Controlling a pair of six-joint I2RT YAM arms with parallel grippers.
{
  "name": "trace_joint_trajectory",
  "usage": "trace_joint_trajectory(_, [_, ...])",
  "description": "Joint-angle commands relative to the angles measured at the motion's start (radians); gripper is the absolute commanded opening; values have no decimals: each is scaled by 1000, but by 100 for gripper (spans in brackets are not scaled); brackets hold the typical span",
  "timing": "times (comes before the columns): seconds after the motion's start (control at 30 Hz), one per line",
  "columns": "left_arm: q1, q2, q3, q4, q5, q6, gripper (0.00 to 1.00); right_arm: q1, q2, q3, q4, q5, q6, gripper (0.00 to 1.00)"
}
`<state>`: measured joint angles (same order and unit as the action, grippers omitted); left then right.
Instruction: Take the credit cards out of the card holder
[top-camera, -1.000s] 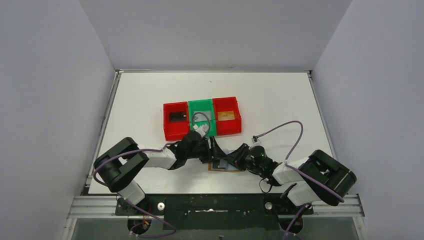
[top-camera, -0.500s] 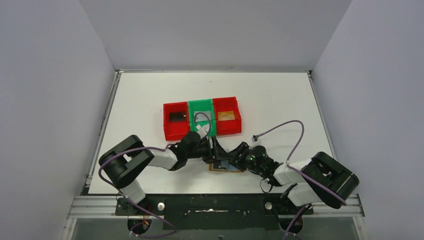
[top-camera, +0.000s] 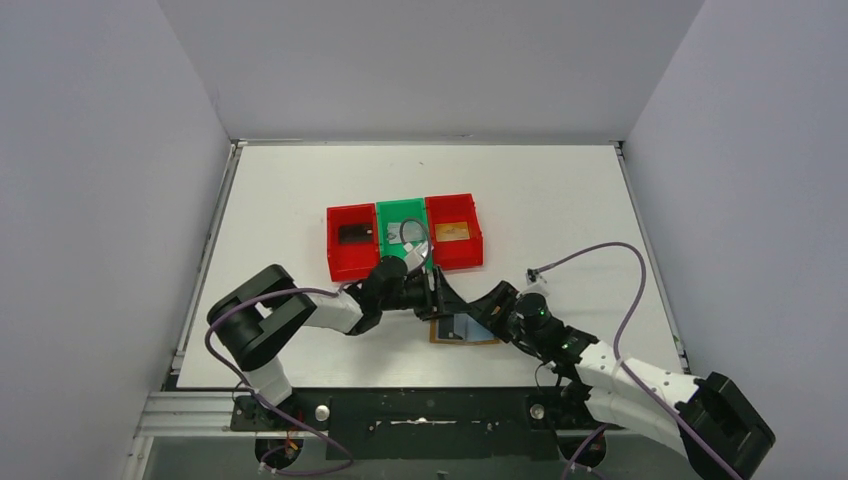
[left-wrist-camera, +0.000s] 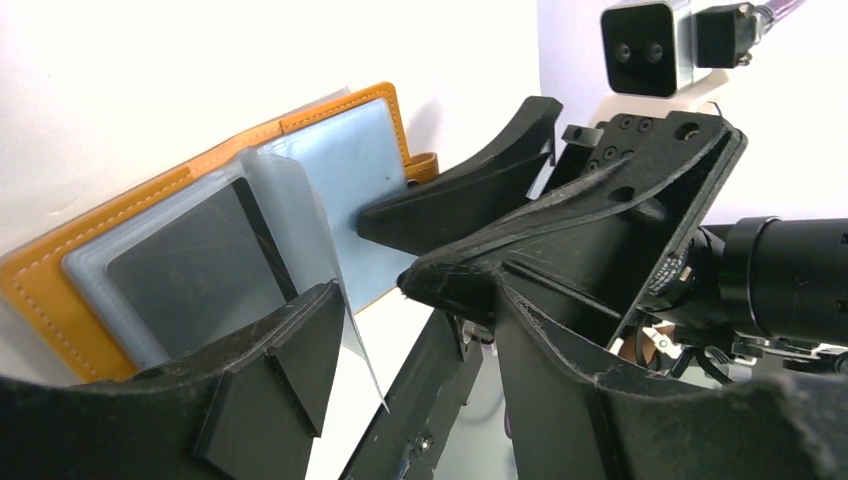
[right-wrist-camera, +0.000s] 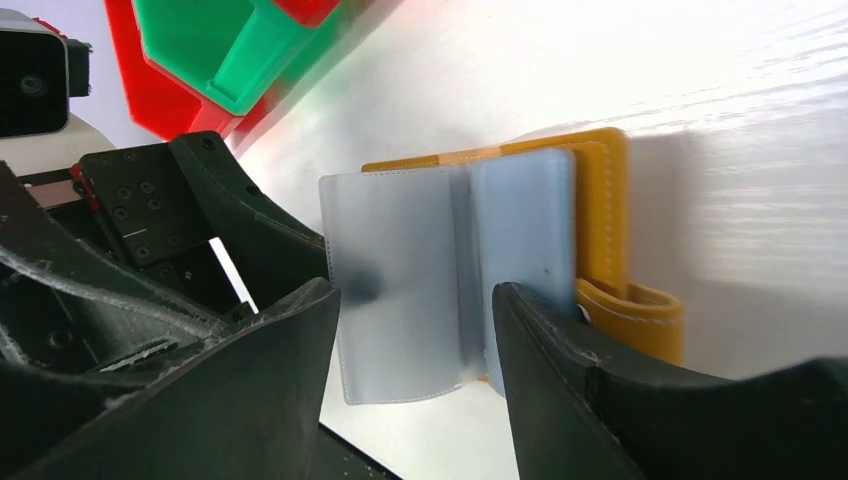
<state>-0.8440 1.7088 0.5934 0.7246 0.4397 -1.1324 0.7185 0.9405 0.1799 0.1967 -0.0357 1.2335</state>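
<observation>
In the top view the card holder (top-camera: 465, 328) lies open and flat on the table (top-camera: 560, 210), near the front edge and a little right of centre, well apart from the bins. Its long axis runs left to right and its fold line runs near to far. A black card (top-camera: 355, 233) lies in the left red bin (top-camera: 345, 268) and an orange-brown card (top-camera: 452, 232) in the right red bin (top-camera: 458, 262). The left gripper (top-camera: 432, 292) and right gripper (top-camera: 492, 305) meet over the holder from either side.

The left wrist view shows a dark card (left-wrist-camera: 190, 270) inside a pale blue-grey sleeve. A clear sleeve leaf (left-wrist-camera: 300, 215) stands tilted up between the left gripper's parted fingers, which clamp nothing. One finger of the right gripper has its tip over the far sleeve. The snap tab (left-wrist-camera: 425, 163) points towards the right arm.

In the right wrist view the right gripper's fingers are wide apart and hold nothing. One tip sits at the holder's tab end, and the clear leaf lies spread between the fingers.

The step in hand appears to be freeing the last card. To do it well, the right finger should pin the holder firmly so it cannot slide. The left fingers should close on the card's exposed edge, not on the limp leaf. The pull should run straight along the sleeve's opening. I cannot tell from here which side of the sleeve is open.
</observation>
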Motion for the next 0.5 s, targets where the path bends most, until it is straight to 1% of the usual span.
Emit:
trace_joint_trajectory(0.0, [-17,45,54,50,54,27,55,2,-121,53,-165,146,-9,59])
trace_joint_trajectory(0.1, [-27,67,59,59,57,22,55,4,-201,82,-314,233,-2,56])
trace_joint_trajectory(0.23, [-45,103,121,49,63,23,55,3,-305,118,-477,331,14,49])
trace_joint_trajectory(0.37, [-68,145,171,32,62,27,53,2,-411,121,-554,381,14,45])
trace_joint_trajectory(0.47, [-86,160,207,7,37,37,53,2,-458,122,-583,392,16,44])
